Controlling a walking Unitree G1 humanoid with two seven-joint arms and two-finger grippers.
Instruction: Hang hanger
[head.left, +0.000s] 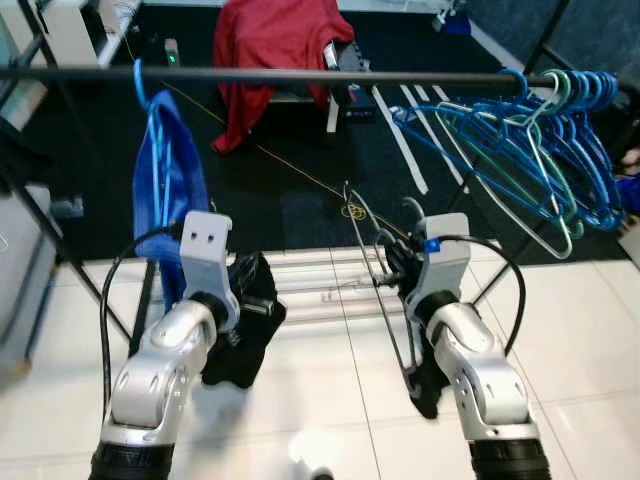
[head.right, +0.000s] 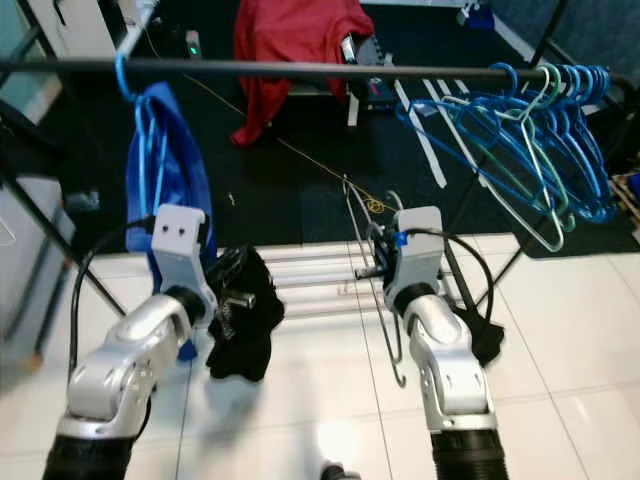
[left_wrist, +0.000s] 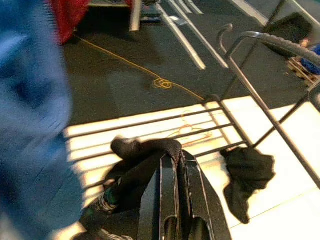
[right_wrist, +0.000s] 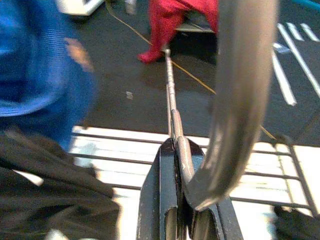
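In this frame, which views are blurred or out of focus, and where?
Left wrist view: the blue garment is a soft blur, the floor sharper. Right wrist view: the grey hanger looms close and defocused, blue cloth smeared. Eye views: fairly sharp, with glare on the white tiles.

Both arms are rounded silver shells ending in black ribbed cuffs. Each wrist carries a pale grey boxy housing behind its fingers; the left housing (head.left: 206, 240) shows two small holes, the right housing (head.left: 440, 255) a blue mark. Black cables loop off both.
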